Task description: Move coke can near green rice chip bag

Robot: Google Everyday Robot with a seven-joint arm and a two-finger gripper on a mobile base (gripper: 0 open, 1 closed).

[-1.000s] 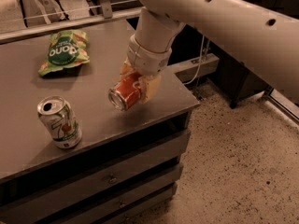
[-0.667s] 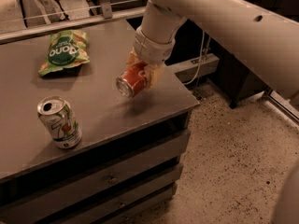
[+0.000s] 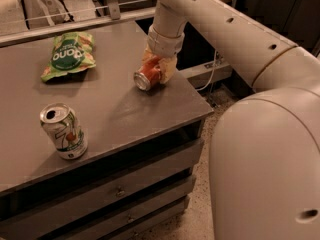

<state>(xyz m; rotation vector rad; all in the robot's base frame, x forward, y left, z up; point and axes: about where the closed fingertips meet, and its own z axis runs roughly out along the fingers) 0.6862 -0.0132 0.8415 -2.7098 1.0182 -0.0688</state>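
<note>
The gripper [image 3: 156, 70] pinches one coke can [image 3: 146, 77], held on its side over the right part of the table [image 3: 115, 109]. One green rice chip bag [image 3: 69, 55] lies flat at the far left, well apart. One white-and-green can [image 3: 64, 131] stands upright near the front edge.

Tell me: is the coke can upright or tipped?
Tipped: the gripper holds the coke can on its side, silver end facing sideways.

Looks like a lab: grey drawer cabinet [image 3: 125, 179] under the gripper [image 3: 155, 74] clutching the coke can [image 3: 145, 79], loose cable [image 3: 213, 74] beside the fingers [image 3: 168, 68], metal rail [image 3: 75, 16] behind them, speckled floor [image 3: 200, 209] below.
</note>
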